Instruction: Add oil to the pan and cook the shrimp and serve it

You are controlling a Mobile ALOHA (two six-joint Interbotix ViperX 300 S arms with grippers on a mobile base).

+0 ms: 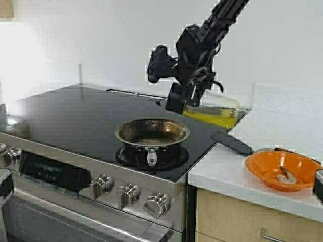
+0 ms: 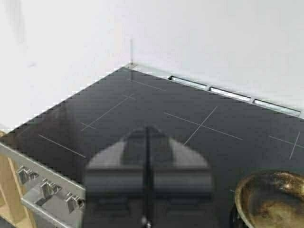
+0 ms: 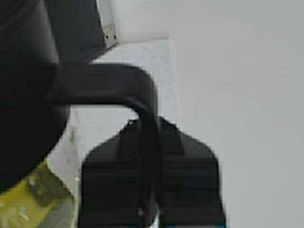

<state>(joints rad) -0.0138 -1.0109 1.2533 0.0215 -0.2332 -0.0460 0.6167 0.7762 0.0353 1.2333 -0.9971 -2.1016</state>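
Note:
The steel pan [image 1: 151, 133] sits on the front right burner, its browned inside showing; it also shows in the left wrist view [image 2: 273, 199]. My right gripper [image 1: 196, 89] is shut on the black handle [image 3: 142, 95] of the glass oil jug [image 1: 214, 113]. It holds the jug tilted above the stove, behind and right of the pan, nearly on its side. Yellow oil [image 3: 42, 194] pools in the jug. A small pale shrimp [image 1: 286, 176] lies in the orange bowl [image 1: 267, 164]. My left gripper [image 2: 147, 130] is shut and empty in front of the stove.
The black glass stovetop [image 1: 75, 113] has steel knobs [image 1: 128, 194] along its front. A black spatula [image 1: 232, 142] lies across the stove's right edge onto the white counter [image 1: 282, 126]. A white wall stands close behind.

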